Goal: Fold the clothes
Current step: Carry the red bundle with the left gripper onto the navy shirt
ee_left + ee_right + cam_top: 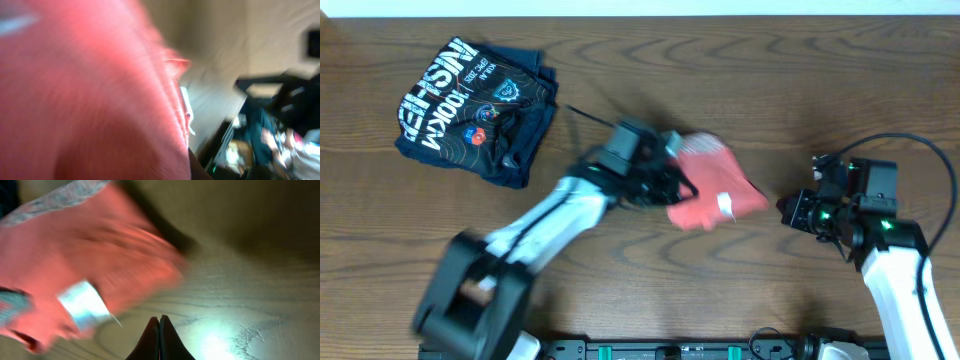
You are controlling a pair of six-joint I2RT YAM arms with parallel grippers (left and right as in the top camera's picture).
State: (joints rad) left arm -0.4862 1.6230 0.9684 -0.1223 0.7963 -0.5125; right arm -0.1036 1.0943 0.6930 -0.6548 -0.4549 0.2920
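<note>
Overhead view: the orange-red T-shirt (705, 185) is bunched in a lump in the air above the wooden table (770, 90), well to the right of the navy folded shirt (475, 110). The left gripper (672, 188) is clamped on the edge of the lump that is nearest to the navy shirt. Just past the lump, farther from the navy shirt, the right gripper (788, 210) has its fingers pressed together and holds nothing. A white label (726, 205) shows on the lump.

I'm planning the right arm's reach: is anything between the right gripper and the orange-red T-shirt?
Nothing visible: only open air separates the right gripper from the orange-red T-shirt; the left gripper sits at its far edge.
</note>
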